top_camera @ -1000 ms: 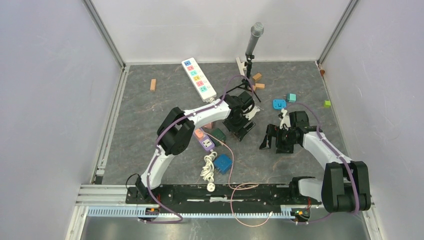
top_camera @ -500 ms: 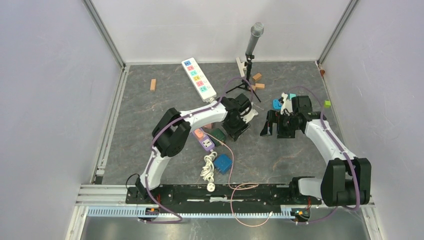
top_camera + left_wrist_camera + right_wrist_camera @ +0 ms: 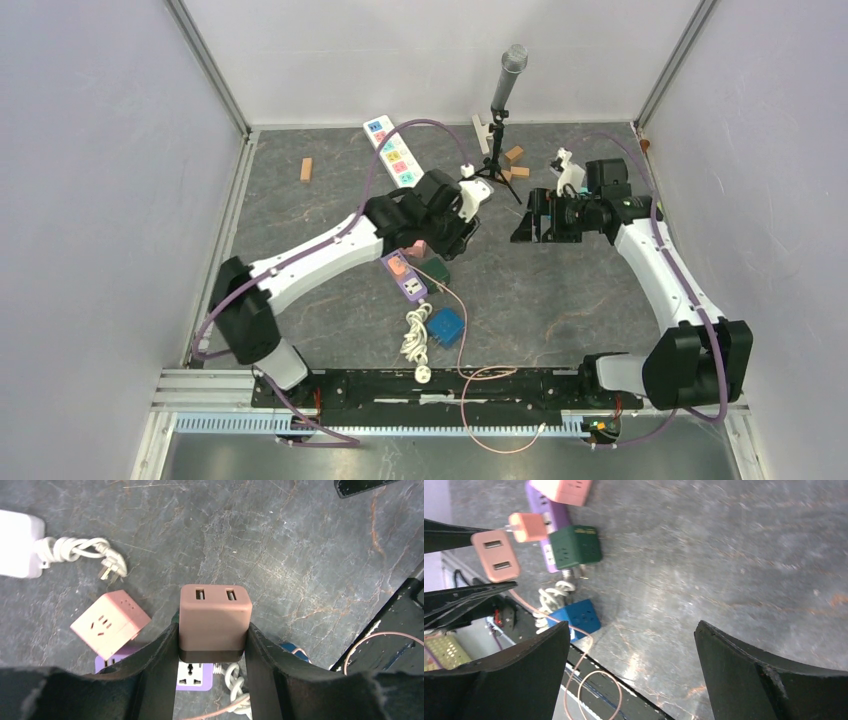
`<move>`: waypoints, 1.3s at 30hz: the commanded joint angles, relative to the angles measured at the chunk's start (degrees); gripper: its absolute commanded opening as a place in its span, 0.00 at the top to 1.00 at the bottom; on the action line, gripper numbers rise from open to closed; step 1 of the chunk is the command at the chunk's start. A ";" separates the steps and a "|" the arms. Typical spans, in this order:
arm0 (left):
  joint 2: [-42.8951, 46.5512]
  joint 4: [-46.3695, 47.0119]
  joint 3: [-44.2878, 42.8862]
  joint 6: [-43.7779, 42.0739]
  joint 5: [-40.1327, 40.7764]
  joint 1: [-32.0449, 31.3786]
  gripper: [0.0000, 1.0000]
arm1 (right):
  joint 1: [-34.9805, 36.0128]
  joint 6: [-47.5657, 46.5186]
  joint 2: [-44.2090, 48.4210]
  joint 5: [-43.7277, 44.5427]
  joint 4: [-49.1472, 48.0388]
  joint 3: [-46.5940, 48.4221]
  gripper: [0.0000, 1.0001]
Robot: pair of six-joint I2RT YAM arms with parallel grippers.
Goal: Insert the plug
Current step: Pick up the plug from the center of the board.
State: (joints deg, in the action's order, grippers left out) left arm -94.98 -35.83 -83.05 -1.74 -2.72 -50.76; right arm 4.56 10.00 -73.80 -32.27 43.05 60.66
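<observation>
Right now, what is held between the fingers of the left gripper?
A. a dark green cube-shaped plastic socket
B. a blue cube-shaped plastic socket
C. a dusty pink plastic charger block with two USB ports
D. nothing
C: in the left wrist view the left gripper is clamped on both sides of the dusty pink plastic charger block, whose two USB ports show on its far face.
</observation>
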 commanded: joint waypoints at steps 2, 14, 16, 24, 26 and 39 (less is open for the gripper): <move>9.15 7.43 6.31 5.54 4.95 -0.24 0.98 | 5.28 1.77 -0.30 -7.73 -2.08 8.45 0.02; 16.03 8.12 10.95 7.45 3.43 -0.29 0.98 | 17.86 9.44 -7.61 -10.63 -9.14 13.52 0.10; 16.64 8.13 11.06 7.63 3.21 -0.30 0.98 | 18.93 9.68 -8.85 -11.21 -9.71 13.87 0.13; 17.86 8.44 11.80 8.46 0.46 -0.26 0.98 | 22.22 11.01 -11.94 -14.32 -12.10 13.35 0.25; 18.13 8.97 12.23 8.51 -0.27 -0.30 0.98 | 22.75 11.64 -12.30 -15.14 -12.95 12.51 0.29; 18.36 8.50 12.82 7.71 -0.10 -0.30 0.98 | 24.16 12.90 -13.94 -22.10 -11.71 9.29 0.67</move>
State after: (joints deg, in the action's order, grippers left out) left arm -78.43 -30.17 -69.87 4.99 -3.33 -50.89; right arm 28.16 22.44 -88.36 -50.46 31.55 71.61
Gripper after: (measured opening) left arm 0.534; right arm 0.450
